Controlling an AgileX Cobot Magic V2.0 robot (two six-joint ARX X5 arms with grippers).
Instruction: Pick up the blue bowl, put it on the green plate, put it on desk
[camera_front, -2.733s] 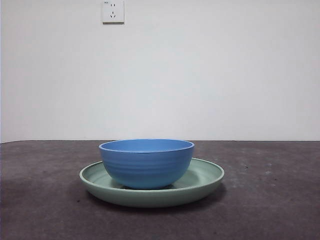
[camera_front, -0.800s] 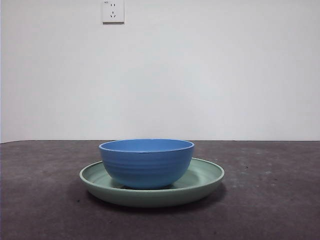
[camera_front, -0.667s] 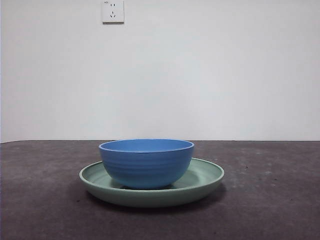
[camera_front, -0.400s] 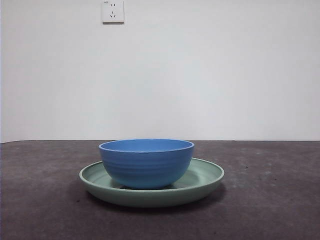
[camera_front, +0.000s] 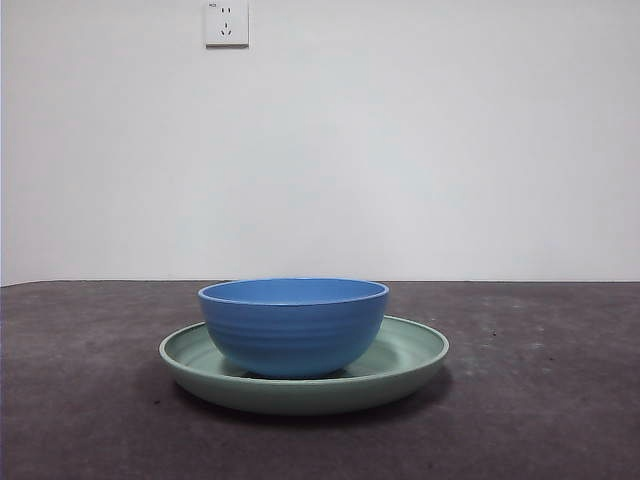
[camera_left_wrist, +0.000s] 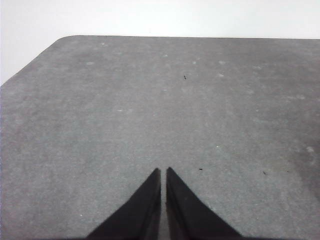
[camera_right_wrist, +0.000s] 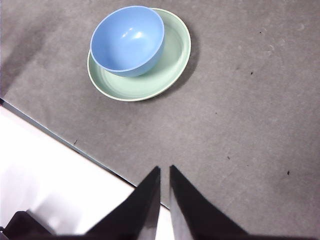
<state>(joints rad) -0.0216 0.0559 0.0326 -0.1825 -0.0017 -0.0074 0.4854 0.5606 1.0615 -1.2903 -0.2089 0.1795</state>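
Note:
The blue bowl (camera_front: 293, 326) stands upright inside the green plate (camera_front: 410, 362) on the desk (camera_front: 540, 400), a little left of the plate's middle in the front view. From the right wrist view the blue bowl (camera_right_wrist: 127, 40) and the green plate (camera_right_wrist: 170, 65) lie well ahead of my right gripper (camera_right_wrist: 164, 170), which is shut, holds nothing and hovers high near the desk's edge. My left gripper (camera_left_wrist: 163, 171) is shut and empty over bare desk (camera_left_wrist: 150, 100), with neither dish in its view. No arm shows in the front view.
A white wall with a power socket (camera_front: 226, 22) stands behind the desk. The desk's edge (camera_right_wrist: 60, 137) runs diagonally close to my right gripper, with white floor beyond it. A rounded desk corner (camera_left_wrist: 60, 40) shows in the left wrist view.

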